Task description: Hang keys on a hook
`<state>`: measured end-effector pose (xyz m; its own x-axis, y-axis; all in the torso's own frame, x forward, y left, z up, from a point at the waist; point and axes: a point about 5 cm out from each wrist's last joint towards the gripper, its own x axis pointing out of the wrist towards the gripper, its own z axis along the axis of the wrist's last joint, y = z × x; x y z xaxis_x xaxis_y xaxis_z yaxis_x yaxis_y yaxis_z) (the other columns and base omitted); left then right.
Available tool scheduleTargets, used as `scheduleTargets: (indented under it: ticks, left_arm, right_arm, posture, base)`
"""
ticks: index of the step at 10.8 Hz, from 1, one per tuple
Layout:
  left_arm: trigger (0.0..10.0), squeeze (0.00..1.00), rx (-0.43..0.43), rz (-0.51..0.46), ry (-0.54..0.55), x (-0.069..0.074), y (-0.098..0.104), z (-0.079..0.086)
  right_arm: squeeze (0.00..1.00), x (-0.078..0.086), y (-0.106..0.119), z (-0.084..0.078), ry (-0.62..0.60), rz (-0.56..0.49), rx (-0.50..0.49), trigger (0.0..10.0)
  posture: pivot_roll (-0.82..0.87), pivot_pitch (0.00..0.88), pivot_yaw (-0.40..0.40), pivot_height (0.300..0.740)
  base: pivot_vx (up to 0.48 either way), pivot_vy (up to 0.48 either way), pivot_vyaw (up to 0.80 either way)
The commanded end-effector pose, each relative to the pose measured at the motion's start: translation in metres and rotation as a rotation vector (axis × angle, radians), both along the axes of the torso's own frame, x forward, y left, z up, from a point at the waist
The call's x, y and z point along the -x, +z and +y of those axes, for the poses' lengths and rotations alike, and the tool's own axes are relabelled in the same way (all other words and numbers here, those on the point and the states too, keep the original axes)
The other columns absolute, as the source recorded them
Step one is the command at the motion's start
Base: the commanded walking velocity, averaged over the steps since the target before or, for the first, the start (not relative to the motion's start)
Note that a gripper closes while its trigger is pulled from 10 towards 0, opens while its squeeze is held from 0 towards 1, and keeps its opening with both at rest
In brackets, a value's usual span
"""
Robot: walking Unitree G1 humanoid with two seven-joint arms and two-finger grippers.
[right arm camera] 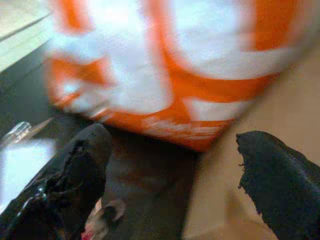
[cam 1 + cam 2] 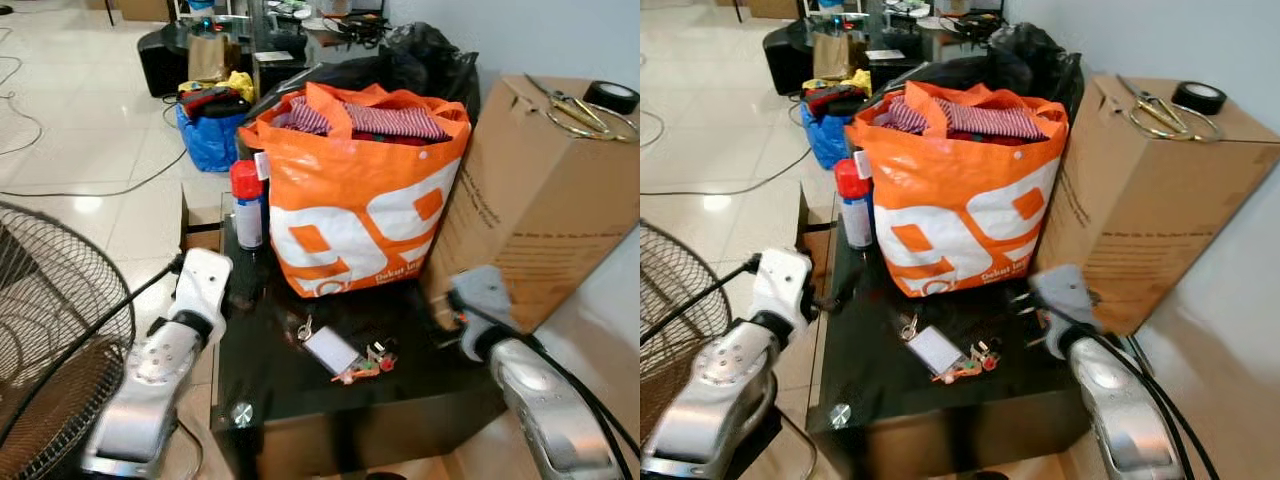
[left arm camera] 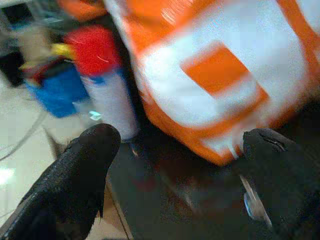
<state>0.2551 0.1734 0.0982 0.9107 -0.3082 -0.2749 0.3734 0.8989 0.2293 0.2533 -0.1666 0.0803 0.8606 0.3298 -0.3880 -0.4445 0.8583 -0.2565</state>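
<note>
Both grippers are spread wide and hold nothing. The left gripper [image 3: 175,165] hovers over the left edge of the black table [image 2: 280,385]; its wrist view shows the two fingers [image 3: 85,165] well apart, with the red-capped spray can [image 3: 102,80] and the orange bag [image 3: 220,75] ahead of them, both blurred. The right gripper [image 1: 170,175] sits at the table's right edge, beside the cardboard box [image 2: 545,210]; its fingers [image 1: 80,165] are likewise far apart, the bag ahead of them and the box's side by the far finger. The keys [image 2: 345,353], with a white tag and small red and green fobs, lie flat on the table in front of the bag, between the two grippers and touching neither, nearer the right one. The right wrist view catches the tag's pale edge [image 1: 22,160] and a bit of a fob beside its near finger. The head views add a fan [image 2: 50,330] left of the left arm, and scissors [image 2: 575,108] and a tape roll [image 2: 610,95] on the box.
</note>
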Motion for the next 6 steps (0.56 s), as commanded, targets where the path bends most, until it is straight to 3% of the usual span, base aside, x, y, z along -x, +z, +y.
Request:
scheduleTargets:
  ticks: [1, 4, 5, 6]
  left_arm:
    - [10.0, 0.29, -0.005, 0.046, -0.066, 0.001, -0.006, -0.003]
    - [10.0, 0.26, -0.157, 0.23, -0.33, 0.02, -0.03, 0.008]
    - [10.0, 0.26, -0.238, 0.26, -0.451, 0.028, -0.035, 0.01]
    - [10.0, 0.26, -0.251, 0.277, -0.526, 0.035, -0.038, 0.007]
  right_arm:
    - [0.0, 0.002, -0.01, 0.003, 0.063, 0.06, 0.044, 10.0]
    - [0.0, 0.001, -0.046, 0.005, 0.158, 0.166, 0.124, 10.0]
    - [0.0, 0.002, -0.057, 0.013, 0.197, 0.204, 0.104, 10.0]
    - [0.0, 0.008, -0.065, 0.02, 0.247, 0.23, 0.086, 10.0]
  posture:
    - [-0.13, 0.0, -0.05, 0.732]
    - [-0.12, 0.0, -0.062, 0.732]
    - [-0.11, 0.0, -0.064, 0.732]
    - [-0.11, 0.0, -0.062, 0.732]
  base:
    - [0.0, 0.0, 0.0]
    - [0.0, 0.0, 0.0]
    - [0.0, 0.0, 0.0]
    - [0.0, 0.0, 0.0]
